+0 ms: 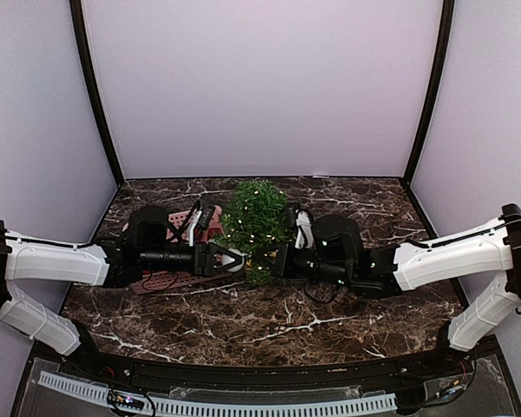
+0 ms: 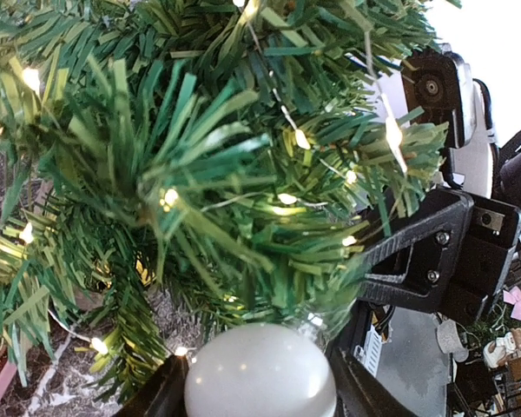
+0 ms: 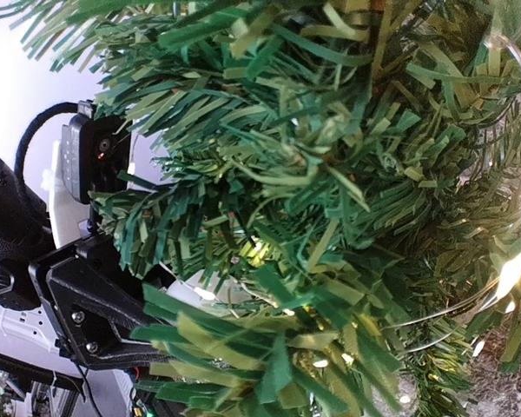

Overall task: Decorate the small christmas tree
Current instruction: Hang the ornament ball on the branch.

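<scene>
The small christmas tree (image 1: 256, 219) stands at the table's middle, green and bushy with lit fairy lights; its pot is hidden. My left gripper (image 1: 232, 261) is at the tree's lower left side, partly open around a white ball ornament (image 2: 260, 375) that presses against the lower branches (image 2: 208, 174). My right gripper (image 1: 276, 261) is at the tree's lower right side, facing the left one. It shows in the left wrist view (image 2: 430, 261) with its tips buried in needles. In the right wrist view the tree (image 3: 330, 200) hides my fingers, and the white ball (image 3: 213, 291) peeks through.
A pink basket (image 1: 175, 280) lies under my left arm, left of the tree. The marble table (image 1: 269, 330) has purple walls round it.
</scene>
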Motion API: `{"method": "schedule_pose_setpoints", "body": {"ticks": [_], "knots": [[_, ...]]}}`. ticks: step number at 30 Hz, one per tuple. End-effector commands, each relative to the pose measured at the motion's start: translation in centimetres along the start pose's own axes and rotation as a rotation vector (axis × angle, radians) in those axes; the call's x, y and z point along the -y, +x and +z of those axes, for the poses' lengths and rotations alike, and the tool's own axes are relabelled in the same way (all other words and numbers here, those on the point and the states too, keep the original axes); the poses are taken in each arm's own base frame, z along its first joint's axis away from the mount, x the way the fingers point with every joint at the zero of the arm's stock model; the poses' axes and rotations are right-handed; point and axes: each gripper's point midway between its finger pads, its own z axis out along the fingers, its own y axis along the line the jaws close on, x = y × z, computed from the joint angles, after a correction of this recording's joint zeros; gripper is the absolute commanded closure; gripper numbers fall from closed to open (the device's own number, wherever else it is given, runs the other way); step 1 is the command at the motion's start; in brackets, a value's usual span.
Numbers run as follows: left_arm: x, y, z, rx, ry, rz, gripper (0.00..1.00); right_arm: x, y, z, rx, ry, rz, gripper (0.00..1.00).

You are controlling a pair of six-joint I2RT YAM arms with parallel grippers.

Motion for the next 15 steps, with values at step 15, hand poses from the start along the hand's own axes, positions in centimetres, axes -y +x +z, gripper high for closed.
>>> {"method": "schedule_pose_setpoints", "body": {"ticks": [15], "knots": [[0.39,0.82,-0.67,0.006,0.032,0.021,0.27,-1.35,-1.34,-0.32,0.061,-0.043,0.021,1.0]]}}
